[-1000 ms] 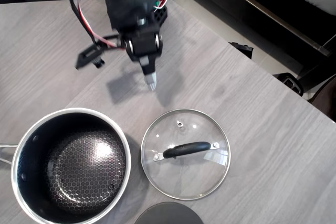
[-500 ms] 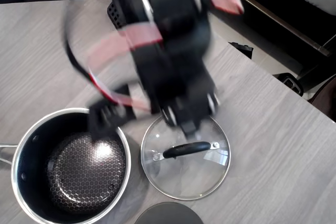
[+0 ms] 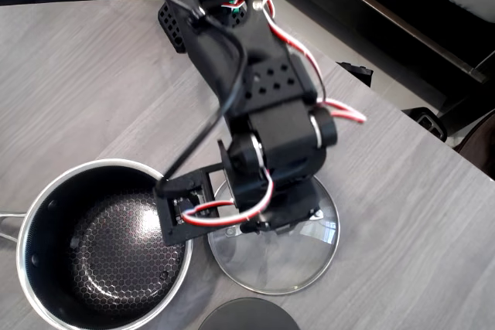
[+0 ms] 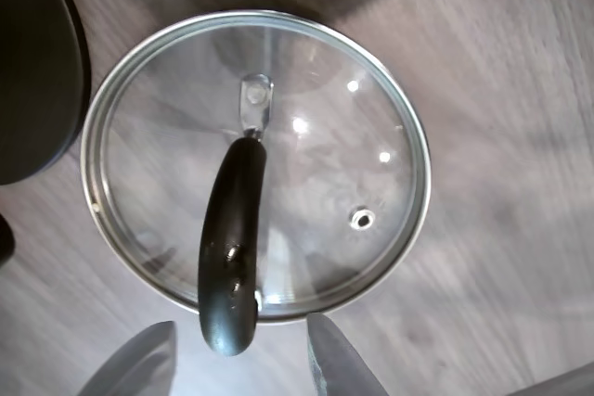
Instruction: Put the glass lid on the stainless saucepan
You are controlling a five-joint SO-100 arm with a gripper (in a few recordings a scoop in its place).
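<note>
The glass lid lies flat on the wooden table, its black bar handle pointing toward my gripper. The gripper is open above the lid, one finger on each side of the handle's near end, not touching it. A small steam vent shows on the right of the glass. In the overhead view the arm's wrist covers the lid's upper half and handle, leaving the lid's lower part visible. The stainless saucepan stands uncovered just left of the lid, its honeycomb inside showing.
A dark grey round disc lies at the near table edge below the lid, and shows again as the disc at the left of the wrist view. The saucepan's thin handle sticks out left. The table edge runs diagonally at the right.
The arm swung out from the far side of the table and now hangs over the lid, hiding its handle in the overhead view. Lid and saucepan have not moved.
</note>
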